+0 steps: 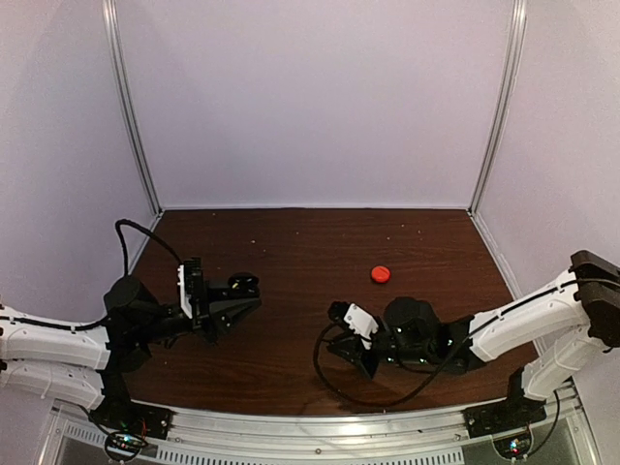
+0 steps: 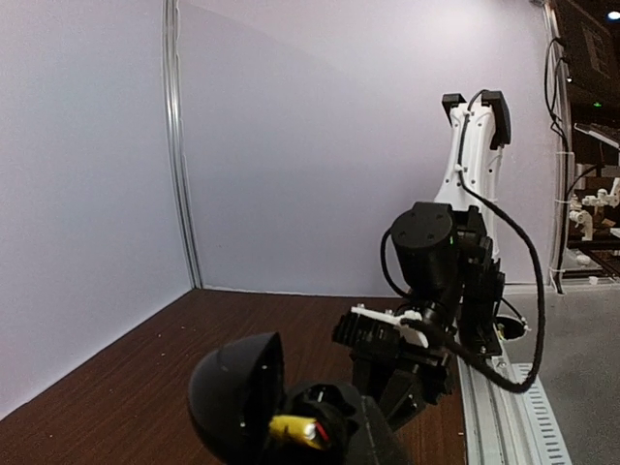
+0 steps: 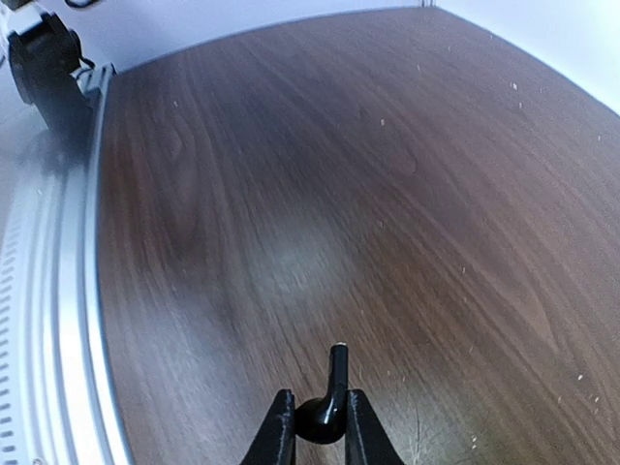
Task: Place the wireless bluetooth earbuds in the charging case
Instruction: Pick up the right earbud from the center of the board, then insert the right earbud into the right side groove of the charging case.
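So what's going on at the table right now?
The left arm's fingers are shut on an open, round black plastic charging case with its lid tipped up. The right arm's fingers pinch a small black plastic earbud down near the dark wooden table, apart from the case, so the bud is not yet in. A small red round item lies alone farther back.

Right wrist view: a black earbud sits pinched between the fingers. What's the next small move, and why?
Probably lift the right gripper a little and start carrying the earbud left toward the case. The earbud is clamped stem-up, close to the table, while the left gripper holds the case with its lid open, well apart.
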